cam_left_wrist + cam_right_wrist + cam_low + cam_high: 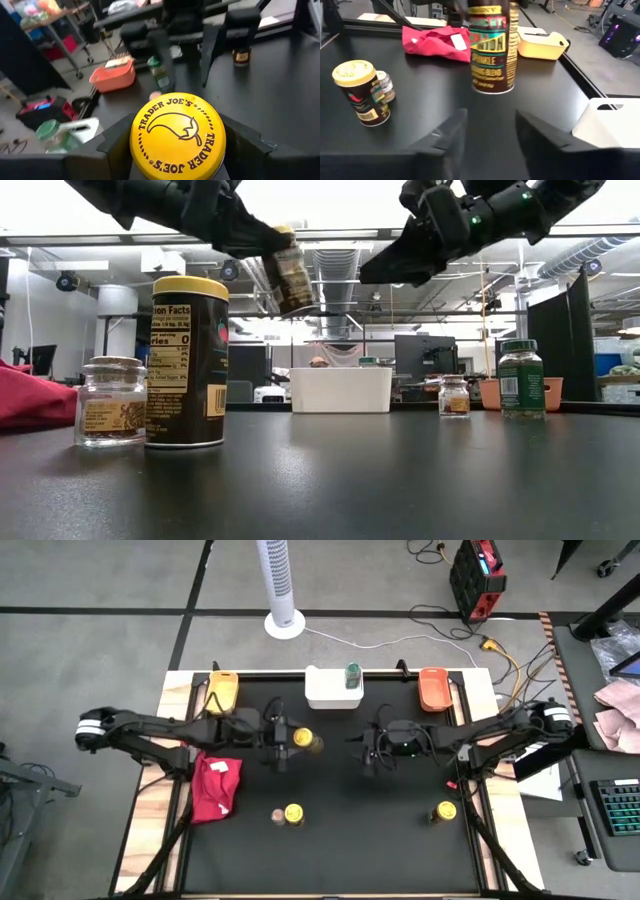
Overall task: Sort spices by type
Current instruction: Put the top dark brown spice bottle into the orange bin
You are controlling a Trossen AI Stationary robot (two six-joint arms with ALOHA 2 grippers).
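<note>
The black table [340, 850] carries three trays, a red cloth [216, 786] and several spice jars.

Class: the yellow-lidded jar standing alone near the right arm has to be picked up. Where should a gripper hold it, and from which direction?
Probably from straight above, fingers closing on opposite sides of the round body just under the lid: the jar stands upright with open mat around it.

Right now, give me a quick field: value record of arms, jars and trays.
left gripper: shut on yellow-lidded jar, lifted above the mat, tilted
right gripper: open, empty, mid-table
jars on mat: yellow-lidded jar touching small jar, front left; another yellow-lidded jar, front right
green-lidded jar: in white tray
yellow tray: back left
orange tray: back right
red cloth: left edge
</note>
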